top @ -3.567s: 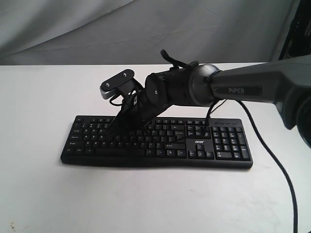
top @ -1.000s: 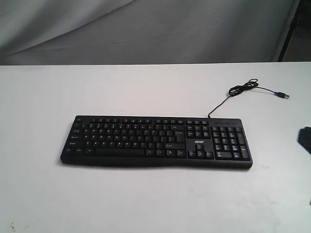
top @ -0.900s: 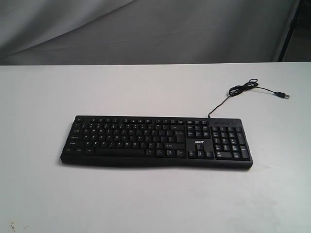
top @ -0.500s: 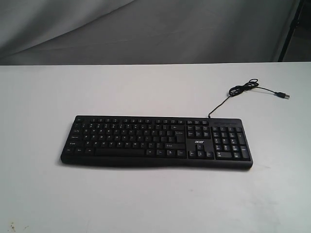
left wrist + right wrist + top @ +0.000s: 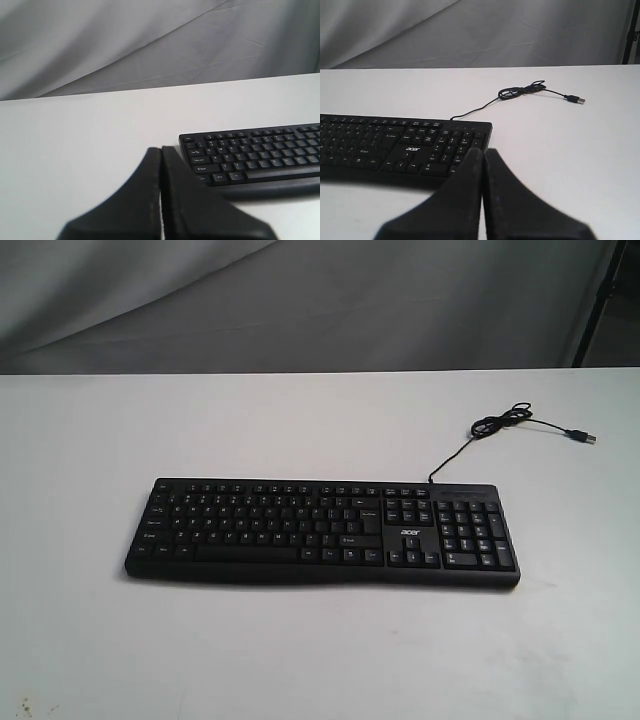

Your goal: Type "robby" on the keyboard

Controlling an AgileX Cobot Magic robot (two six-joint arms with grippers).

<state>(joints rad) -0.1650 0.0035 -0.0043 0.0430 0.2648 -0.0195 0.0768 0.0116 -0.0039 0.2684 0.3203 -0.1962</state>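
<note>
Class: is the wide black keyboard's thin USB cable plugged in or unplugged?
Unplugged: the thin black USB cable ends in a bare plug lying loose on the white table, connected to nothing.

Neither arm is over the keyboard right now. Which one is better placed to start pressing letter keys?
Probably left: the shut left gripper faces the letter end of the keyboard, while the shut right gripper faces its number pad.
</note>
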